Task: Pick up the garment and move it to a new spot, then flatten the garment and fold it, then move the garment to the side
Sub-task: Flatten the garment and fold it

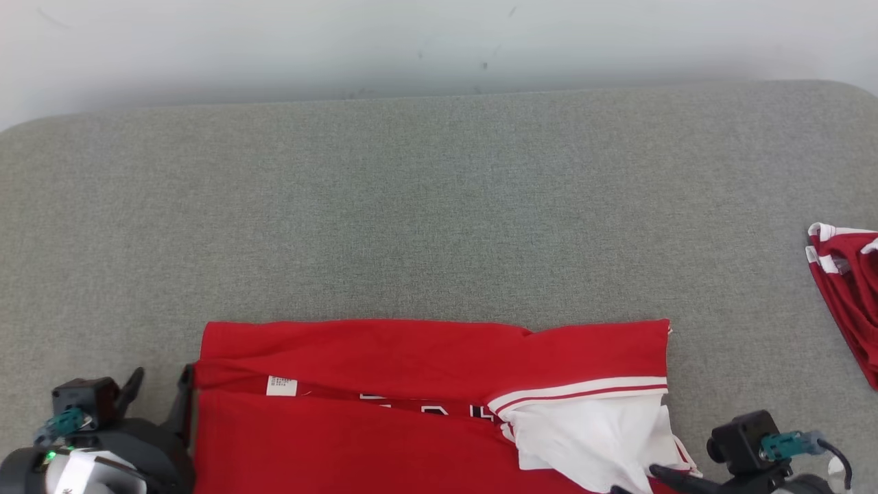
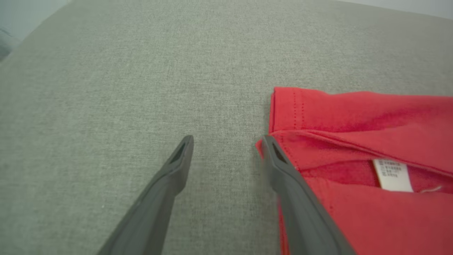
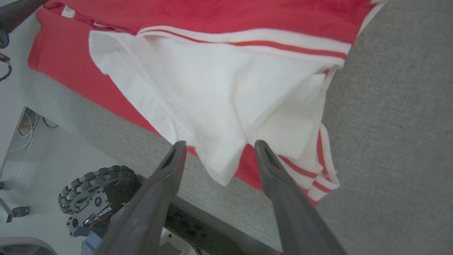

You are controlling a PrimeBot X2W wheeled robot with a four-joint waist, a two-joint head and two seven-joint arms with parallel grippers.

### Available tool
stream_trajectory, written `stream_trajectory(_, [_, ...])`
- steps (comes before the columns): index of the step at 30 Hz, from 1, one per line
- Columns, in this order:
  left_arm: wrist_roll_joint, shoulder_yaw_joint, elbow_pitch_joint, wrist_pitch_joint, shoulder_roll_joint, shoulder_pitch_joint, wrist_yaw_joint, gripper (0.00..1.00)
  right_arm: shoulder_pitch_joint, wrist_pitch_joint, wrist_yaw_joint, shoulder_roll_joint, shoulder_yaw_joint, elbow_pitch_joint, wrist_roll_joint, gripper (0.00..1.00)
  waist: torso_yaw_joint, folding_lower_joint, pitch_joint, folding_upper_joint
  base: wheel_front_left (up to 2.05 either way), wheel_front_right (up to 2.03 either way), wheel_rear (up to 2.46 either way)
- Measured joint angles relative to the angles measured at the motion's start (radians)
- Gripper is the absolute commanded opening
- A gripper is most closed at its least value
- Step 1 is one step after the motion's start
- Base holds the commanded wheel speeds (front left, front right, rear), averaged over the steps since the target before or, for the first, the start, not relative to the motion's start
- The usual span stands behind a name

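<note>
I see the red garment (image 1: 384,357) folded at the near edge of the grey table (image 1: 439,206); left gripper (image 2: 228,138) and right gripper (image 3: 219,143) both gape, holding nothing

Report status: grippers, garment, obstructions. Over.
Left gripper open, at corner of red garment. Right gripper open over its white section. Garment partly folded, at near table edge. Second red garment far right, apart.

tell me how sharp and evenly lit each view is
Head view: soft even light, red garment crisp. Left wrist view: one finger of the left end effector smeared, label unreadable. Right wrist view: white panel nearly washed out.
</note>
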Motion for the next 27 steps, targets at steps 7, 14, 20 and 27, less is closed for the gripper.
stream_trajectory(7, [0.0, 0.046, -0.026, -0.032, 0.017, 0.042, 0.068, 1.0, 0.05, 0.026, 0.0, -0.003, -0.053, 0.003, 0.005, 1.0, 0.002, 0.0, -0.006, 0.0, 0.0, 0.0, 0.0])
stream_trajectory(14, [0.0, 0.073, -0.143, -0.071, -0.007, 0.063, 0.107, 1.0, 0.043, -0.016, 0.0, 0.015, -0.121, -0.001, -0.045, 1.0, 0.002, 0.0, -0.027, -0.0001, 0.0, 0.0, 0.0])
stream_trajectory(20, [0.034, 0.072, -0.288, -0.073, -0.04, 0.127, 0.125, 1.0, 0.023, -0.124, 0.0, 0.101, -0.177, 0.008, -0.117, 1.0, 0.005, 0.0, -0.062, 0.0, 0.0, 0.0, 0.0])
stream_trajectory(27, [0.046, 0.075, -0.435, -0.073, -0.044, 0.237, 0.133, 1.0, 0.027, -0.248, -0.003, 0.197, -0.238, 0.078, -0.215, 1.0, 0.005, -0.0001, -0.099, -0.0001, 0.0, 0.0, 0.0])
